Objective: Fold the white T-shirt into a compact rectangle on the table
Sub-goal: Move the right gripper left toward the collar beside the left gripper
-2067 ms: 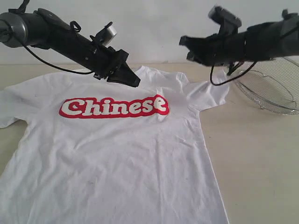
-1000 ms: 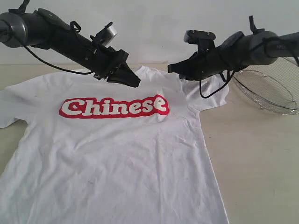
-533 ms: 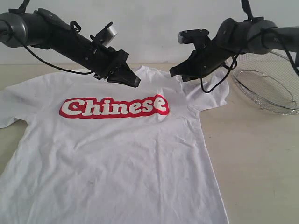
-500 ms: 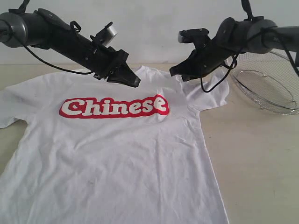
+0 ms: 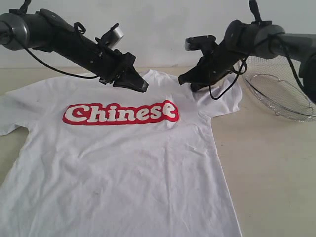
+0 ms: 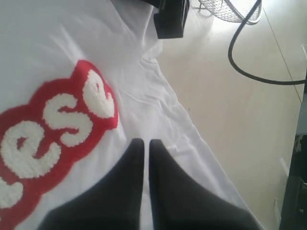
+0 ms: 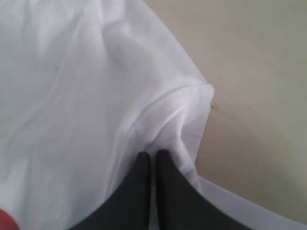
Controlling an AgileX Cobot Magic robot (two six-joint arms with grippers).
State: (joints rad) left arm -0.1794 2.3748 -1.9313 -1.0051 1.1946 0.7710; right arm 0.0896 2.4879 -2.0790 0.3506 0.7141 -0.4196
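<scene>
**Two closed end effectors above a tee not yet folded**

The white T-shirt (image 5: 128,163) lies face up and spread flat on the worktop (image 5: 271,163). Its collar is at the far side and its hem runs off the near edge of the exterior view. I judge it light, limp and not fragile. It will drape and wrinkle rather than hold a shape, and it will probably slide on this smooth surface if I drag it. I'd take hold where the cloth is doubled, at the shoulder seams, sleeve hems or bottom hem, and pinch both layers so the back comes up with the front.

The left end effector (image 5: 140,85) is closed and empty, hanging above the chest just past the end of the red lettering (image 5: 121,112). The right end effector (image 5: 185,79) is also closed.

The exterior view shows both arms over the shoulder line and the wire-mesh basket (image 5: 281,96) standing apart, off to the right. It does not show whether the tips meet the cloth. The right wrist view does: the tips sit against a raised ridge of fabric by the sleeve (image 7: 192,103) edge, with bare worktop beyond. I cannot tell whether any cloth is caught between them. The left wrist view also shows the shirt's side edge, the other arm's tip and the basket rim together.
</scene>
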